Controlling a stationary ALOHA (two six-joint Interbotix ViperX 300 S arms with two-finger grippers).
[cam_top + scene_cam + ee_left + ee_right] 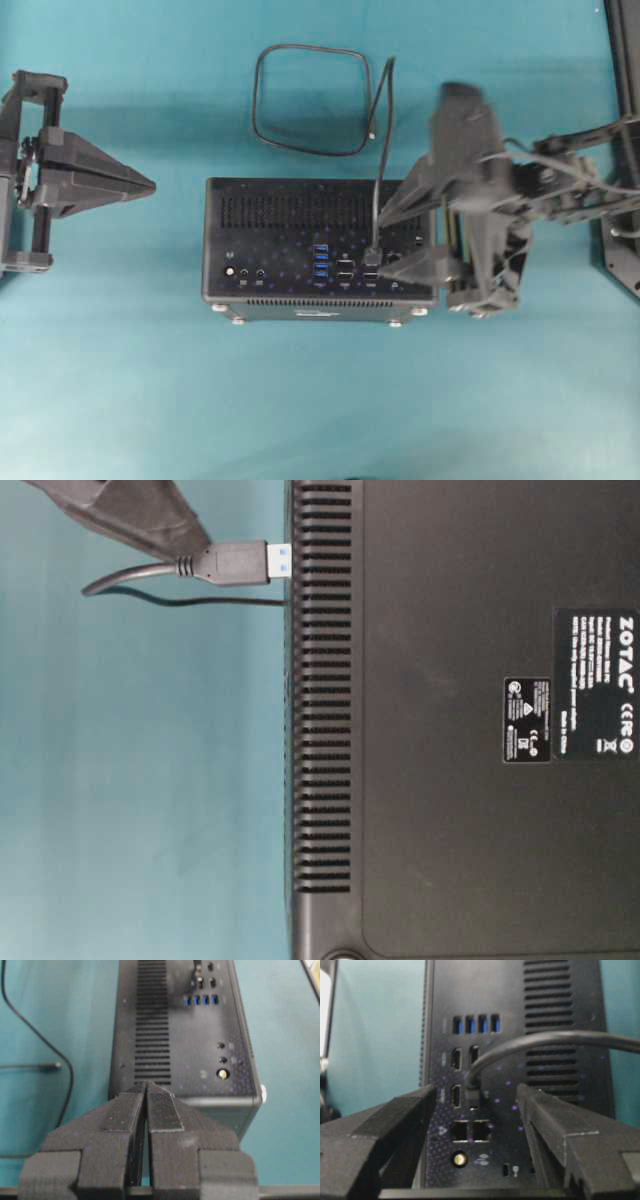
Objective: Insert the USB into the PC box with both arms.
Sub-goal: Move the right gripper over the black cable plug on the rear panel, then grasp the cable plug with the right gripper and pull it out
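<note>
Right wrist view shows the USB plug [473, 1094] only started in a port on the PC box [560, 1120], right end effector [477, 1105] spread wide around it, gripping nothing. Left end effector [146, 1105] closed, empty, beside the box. I would withdraw straight, clear of the cable.

the table [120, 380] is plain teal. the pc box [290, 205] is black with rows of dark vent slots, a row of four blue sockets [321, 262], silver feet [237, 319] and white-lettered labels [595, 685] underneath. the usb [305, 100] cable is black, its plug [240, 562] blue-tipped. both arms are black.
</note>
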